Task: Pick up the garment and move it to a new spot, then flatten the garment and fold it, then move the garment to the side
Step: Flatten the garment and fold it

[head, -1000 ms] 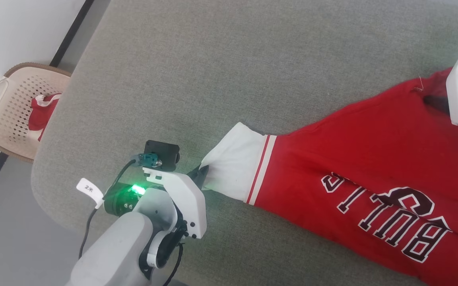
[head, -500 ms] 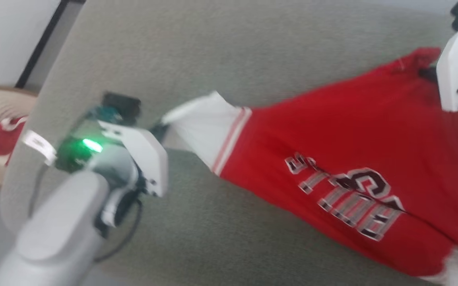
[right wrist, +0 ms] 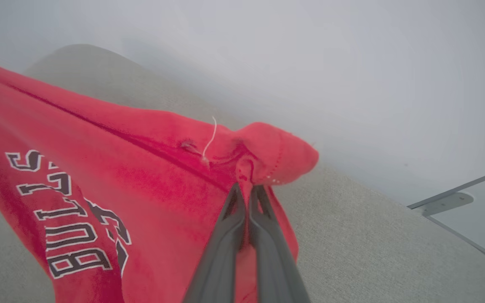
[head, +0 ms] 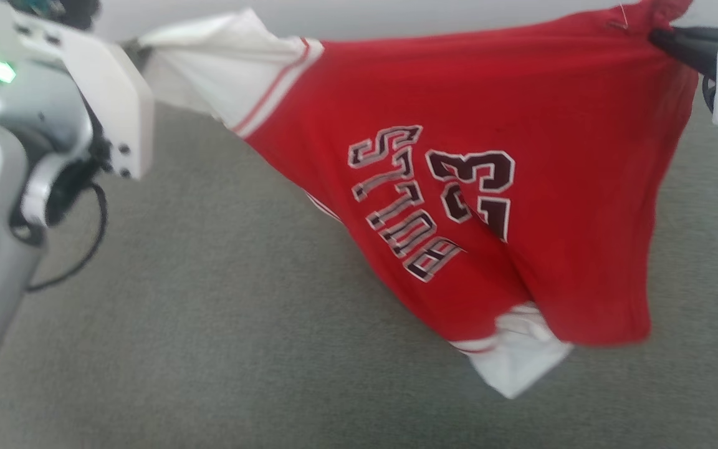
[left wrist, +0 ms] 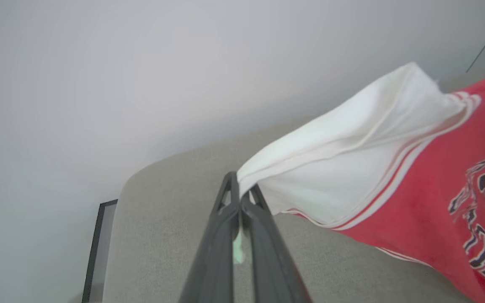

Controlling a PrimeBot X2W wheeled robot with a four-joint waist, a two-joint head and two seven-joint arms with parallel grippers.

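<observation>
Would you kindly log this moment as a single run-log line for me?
phase: pick-up | left gripper: shut on white sleeve | right gripper: shut on red corner | garment: hanging between both | below: grey surface

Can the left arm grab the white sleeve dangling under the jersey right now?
Probably not: the dangling sleeve hangs free, but the left gripper is shut on the other sleeve of the jersey, holding it up; letting go would drop that side.
</observation>
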